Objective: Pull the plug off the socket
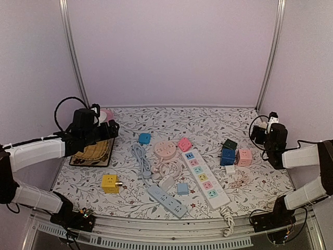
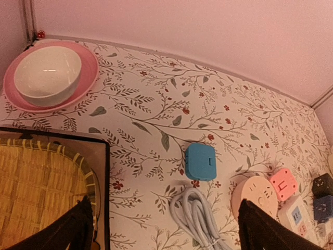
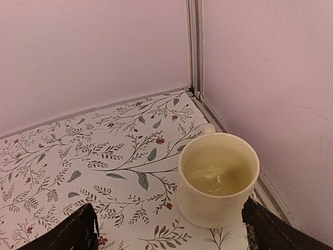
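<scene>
Several sockets lie on the floral table. A yellow cube socket (image 1: 109,183) near the front left has a small plug (image 1: 119,184) sticking out of its right side. A long white power strip (image 1: 204,178) and a grey strip (image 1: 166,200) lie mid-table, with a white plug (image 1: 166,181) and a coiled cable (image 1: 140,159) between them. My left gripper (image 1: 112,127) (image 2: 166,229) hovers open at the far left, above the tray edge, holding nothing. My right gripper (image 1: 258,134) (image 3: 169,229) is open at the far right, a cream cup (image 3: 218,179) on the table beyond its fingertips.
A pink plate (image 2: 88,78) with a white bowl (image 2: 48,75) and a woven tray (image 2: 101,172) sit at the left. A blue adapter (image 2: 201,161), round pink socket (image 2: 255,192), pink square socket (image 2: 283,183) and cube sockets (image 1: 227,156) lie mid-table. Walls enclose three sides.
</scene>
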Available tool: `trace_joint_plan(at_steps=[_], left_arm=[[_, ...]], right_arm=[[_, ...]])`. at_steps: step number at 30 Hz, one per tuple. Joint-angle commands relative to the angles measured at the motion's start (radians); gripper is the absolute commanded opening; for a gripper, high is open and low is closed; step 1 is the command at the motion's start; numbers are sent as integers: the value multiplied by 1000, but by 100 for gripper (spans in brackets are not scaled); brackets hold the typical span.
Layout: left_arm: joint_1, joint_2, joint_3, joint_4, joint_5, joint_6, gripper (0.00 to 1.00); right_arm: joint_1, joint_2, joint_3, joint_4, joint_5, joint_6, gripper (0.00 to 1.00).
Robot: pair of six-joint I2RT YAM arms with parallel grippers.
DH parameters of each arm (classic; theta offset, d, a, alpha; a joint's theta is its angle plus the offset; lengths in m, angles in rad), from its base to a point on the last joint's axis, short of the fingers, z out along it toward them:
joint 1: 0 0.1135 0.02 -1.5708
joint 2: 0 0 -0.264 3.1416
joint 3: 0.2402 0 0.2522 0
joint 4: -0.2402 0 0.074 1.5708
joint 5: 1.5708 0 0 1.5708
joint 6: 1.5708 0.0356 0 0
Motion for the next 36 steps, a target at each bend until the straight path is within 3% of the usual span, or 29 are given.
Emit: trace_joint_plan(at_steps=[1, 4, 9, 13, 22, 27, 29, 36], left_arm=[[65, -45, -70, 68, -110, 104, 97], [94, -82, -168, 225, -150, 198, 97], [135, -126, -313, 452, -183, 284, 97], [203, -128, -325, 471, -185, 294, 97], [295, -127, -421, 664, -262, 411, 97], [338, -50, -547, 969, -212, 443, 97], [341, -26, -545, 991, -184, 461, 97], [360, 74, -547, 1175, -159, 530, 97]], right_arm=[[-7, 111, -97, 445, 105, -131, 99], [-8, 170, -191, 696, 73, -179, 99], [-10, 167, -210, 713, 1, -206, 99], [-19, 164, -240, 763, -81, -226, 98], [-20, 170, -266, 815, -112, -236, 99], [-25, 244, -288, 950, -140, -258, 99], [-27, 223, -275, 870, -147, -245, 99], [-28, 234, -267, 879, -121, -242, 99]])
